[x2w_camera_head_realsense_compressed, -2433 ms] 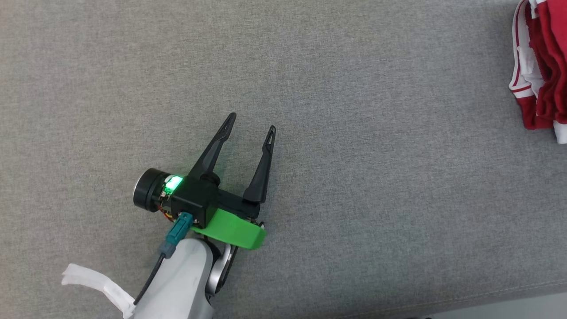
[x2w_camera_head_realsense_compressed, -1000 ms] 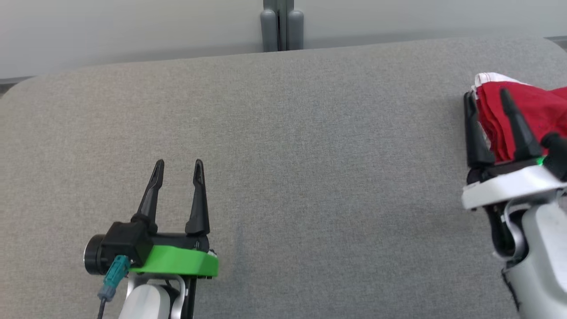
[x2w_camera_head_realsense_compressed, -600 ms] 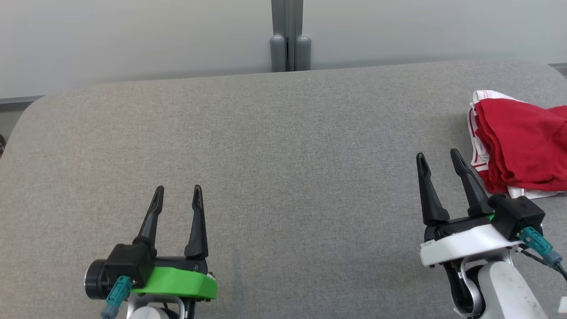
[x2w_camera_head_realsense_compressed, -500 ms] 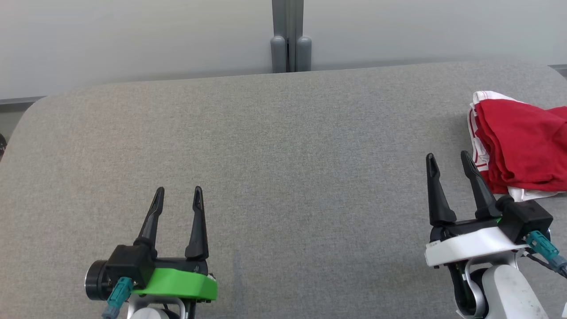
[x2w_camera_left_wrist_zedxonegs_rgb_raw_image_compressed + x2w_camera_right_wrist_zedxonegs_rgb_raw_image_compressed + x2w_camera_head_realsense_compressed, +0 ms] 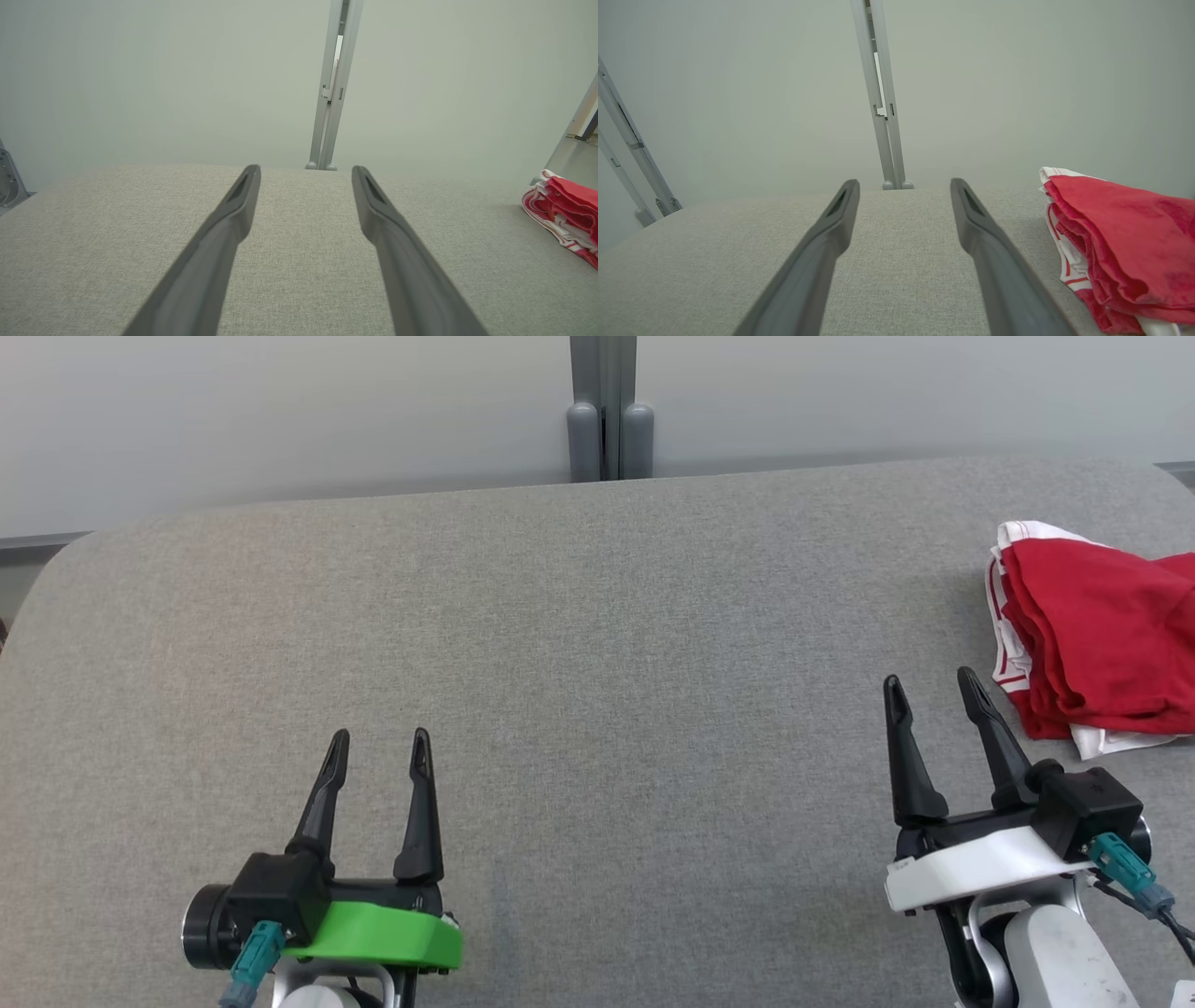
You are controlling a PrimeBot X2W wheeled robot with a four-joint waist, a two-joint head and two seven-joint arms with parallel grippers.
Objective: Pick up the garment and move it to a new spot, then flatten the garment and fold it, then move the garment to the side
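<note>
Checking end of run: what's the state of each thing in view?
garment: folded into a bundle, lying at the right of the grey surface, not held.
left gripper: jaws open, empty.
right gripper: jaws open, empty, just left of the garment, not touching it.

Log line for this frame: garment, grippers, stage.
garment: red-white, folded, at right of grey surface | left gripper: open, empty | right gripper: open, empty, beside garment, not touching | stage: looks set aside

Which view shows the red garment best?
The right wrist view: the red garment is close and large, its folded layers and white trim clear. The head view shows it from above, cut by the edge; the left wrist view, small.
</note>
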